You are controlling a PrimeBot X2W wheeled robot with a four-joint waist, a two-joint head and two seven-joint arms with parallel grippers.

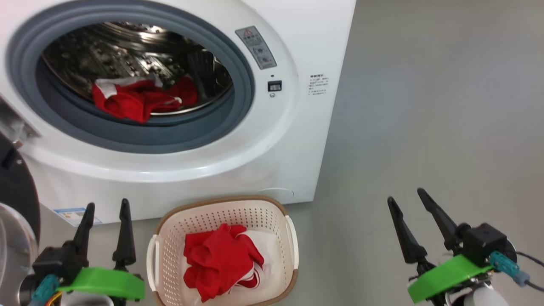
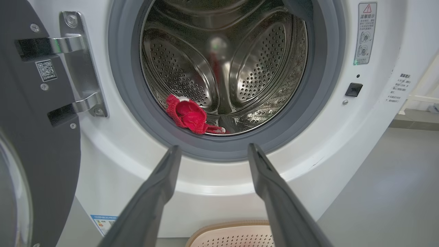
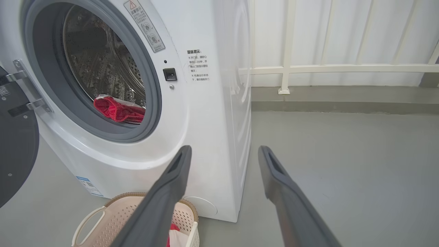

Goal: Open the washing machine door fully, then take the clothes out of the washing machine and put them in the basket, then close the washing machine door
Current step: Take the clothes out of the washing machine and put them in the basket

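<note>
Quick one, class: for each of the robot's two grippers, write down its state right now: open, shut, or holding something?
Left gripper: open, holding nothing.
Right gripper: open, holding nothing.

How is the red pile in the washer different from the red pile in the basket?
The drum clothes wait inside the washing machine; the basket clothes are already out. The drum clothes sit up behind the grey gasket; the basket clothes lie low in the cream basket on the floor. Both are crumpled, red with white.
</note>
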